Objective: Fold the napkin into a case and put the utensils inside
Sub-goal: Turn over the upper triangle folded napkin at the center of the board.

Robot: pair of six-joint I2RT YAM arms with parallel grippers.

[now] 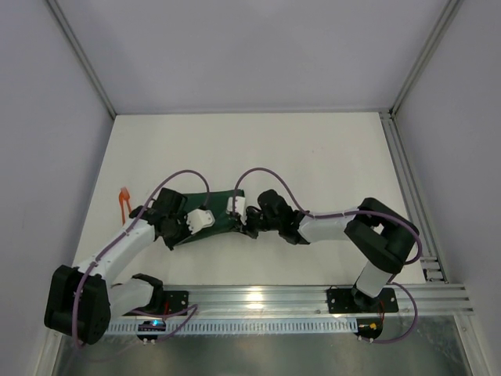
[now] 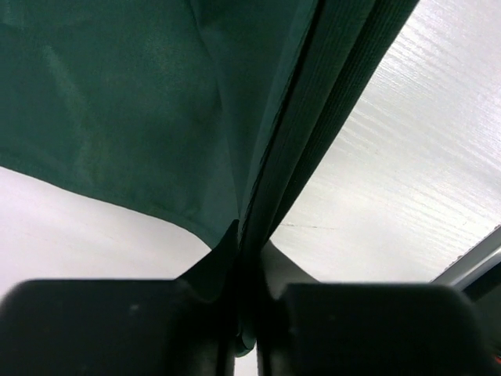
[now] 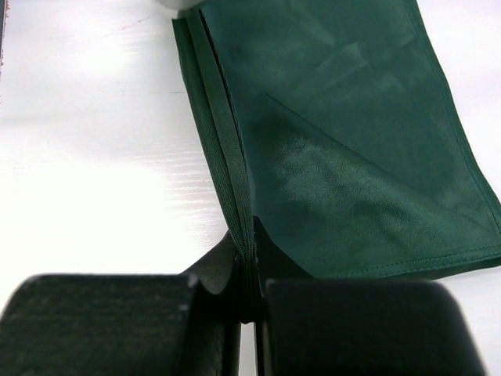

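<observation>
The dark green napkin [image 1: 223, 215] lies spread as a broad sheet, its folded near edge held by my two grippers, near the table's front. My left gripper [image 1: 190, 223] is shut on the napkin's left end; in the left wrist view the cloth [image 2: 141, 102] is pinched between the jaws. My right gripper [image 1: 244, 219] is shut on its right end; in the right wrist view the layered folded edge [image 3: 235, 157] runs into the jaws and a diagonal fold crosses the cloth [image 3: 352, 157]. The orange utensils [image 1: 123, 202] lie at the left edge of the table, apart from both grippers.
A metal rail [image 1: 313, 301] runs along the near edge, with another rail [image 1: 407, 188] down the right side. Walls close the table at back and sides. Purple cables [image 1: 262, 176] arch over both arms.
</observation>
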